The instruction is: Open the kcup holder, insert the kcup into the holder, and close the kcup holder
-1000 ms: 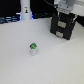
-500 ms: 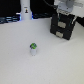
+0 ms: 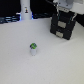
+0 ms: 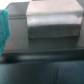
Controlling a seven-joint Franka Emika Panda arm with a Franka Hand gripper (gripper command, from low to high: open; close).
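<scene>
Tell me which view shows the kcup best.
The exterior view: the kcup stands upright on the white table, green top visible, apart from the black kcup holder. The wrist view shows none of it, only blurred close-up surfaces.

Kcup on table, near centre; kcup holder well apart, toward exterior view's right, farther back.

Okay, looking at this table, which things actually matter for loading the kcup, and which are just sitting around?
Part of the job:
- black boxy kcup holder with two stacked drawer-like fronts
- tiny whitish-grey kcup with a green top, standing alone on the white table
- robot gripper, above the holder; open or shut cannot be told

Just lying about:
- white bottle-like post at the back
</scene>
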